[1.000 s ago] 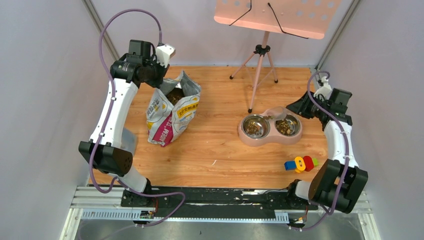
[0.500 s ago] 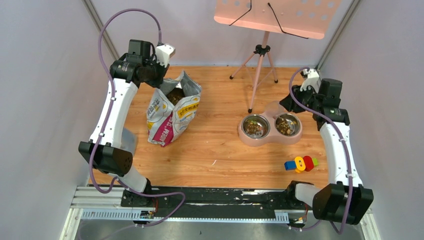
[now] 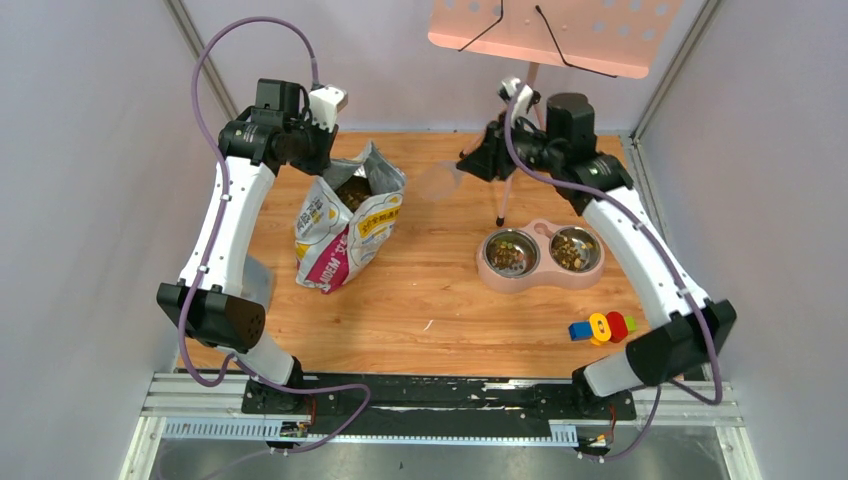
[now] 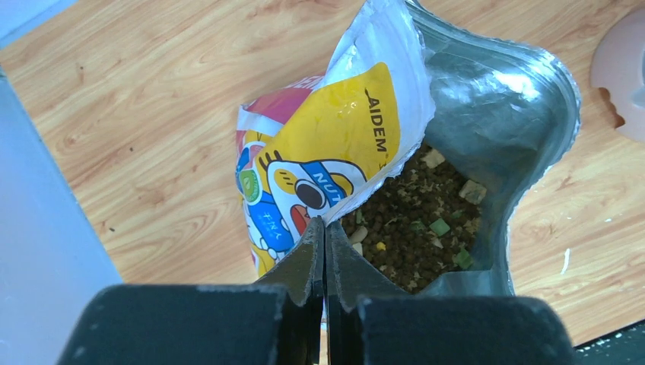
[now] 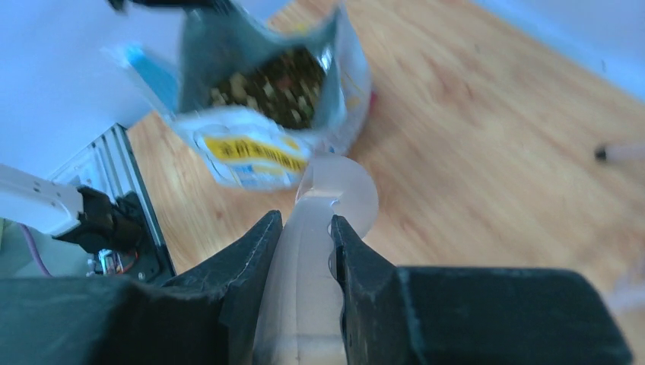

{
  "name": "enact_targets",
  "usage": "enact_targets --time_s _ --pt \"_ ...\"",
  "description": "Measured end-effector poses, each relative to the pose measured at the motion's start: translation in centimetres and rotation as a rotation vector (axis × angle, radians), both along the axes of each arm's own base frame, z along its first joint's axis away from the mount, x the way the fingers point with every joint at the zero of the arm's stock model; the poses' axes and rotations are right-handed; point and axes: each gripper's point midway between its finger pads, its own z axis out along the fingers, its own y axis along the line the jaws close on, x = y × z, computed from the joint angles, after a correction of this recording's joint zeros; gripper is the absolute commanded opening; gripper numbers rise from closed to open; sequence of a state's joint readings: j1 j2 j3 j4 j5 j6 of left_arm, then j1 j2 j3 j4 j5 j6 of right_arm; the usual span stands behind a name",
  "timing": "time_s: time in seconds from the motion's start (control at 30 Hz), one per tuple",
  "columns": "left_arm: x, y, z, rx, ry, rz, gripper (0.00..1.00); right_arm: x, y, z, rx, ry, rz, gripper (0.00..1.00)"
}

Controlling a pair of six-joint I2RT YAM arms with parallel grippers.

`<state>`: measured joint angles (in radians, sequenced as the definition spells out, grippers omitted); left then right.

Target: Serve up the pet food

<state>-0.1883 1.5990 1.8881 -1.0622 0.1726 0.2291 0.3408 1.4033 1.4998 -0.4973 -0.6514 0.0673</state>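
I'm swinging the right gripper point(image 5: 306, 224), clamping the scoop point(image 5: 342, 194), from the bowls point(image 3: 541, 264) toward the bag point(image 3: 345, 225) ahead for more kibble point(image 4: 403, 228); the left gripper point(image 4: 325, 230) is pinching its rim.

Robot lab test cell, by the looks of it.
Plain pale wall panels point(image 3: 90, 150) box in a wood-grain tabletop point(image 3: 440, 290), with slotted aluminium rails point(image 3: 420, 432) along the near edge and purple cables point(image 3: 199, 90) looping off white-and-black robot arms point(image 3: 222, 225).

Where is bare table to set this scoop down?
Widest bare wood lies between the bag and the double bowl, running to the near edge. Crowded behind the bowl around the stand legs, and by the toy blocks.
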Motion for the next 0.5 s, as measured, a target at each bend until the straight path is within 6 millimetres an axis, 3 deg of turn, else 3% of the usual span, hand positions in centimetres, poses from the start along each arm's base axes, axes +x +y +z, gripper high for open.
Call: enact_targets --time_s 0.13,0.27,0.37,0.5 --pt "-0.1 -0.5 0.0 -0.032 0.01 0.002 0.0 2.8 4.4 4.7 0.062 -0.099 0.078 0.0" --pt "-0.2 -0.7 0.1 -0.051 0.016 0.01 0.0 4.5 6.6 7.5 0.098 -0.179 0.117 0.0" --pt "-0.2 -0.8 0.1 -0.058 0.019 0.012 0.0 4.6 7.9 7.5 0.094 -0.208 0.148 0.0" --pt "-0.3 -0.8 0.1 -0.061 0.02 0.01 0.0 4.2 10.5 5.5 0.069 -0.211 0.224 0.0"
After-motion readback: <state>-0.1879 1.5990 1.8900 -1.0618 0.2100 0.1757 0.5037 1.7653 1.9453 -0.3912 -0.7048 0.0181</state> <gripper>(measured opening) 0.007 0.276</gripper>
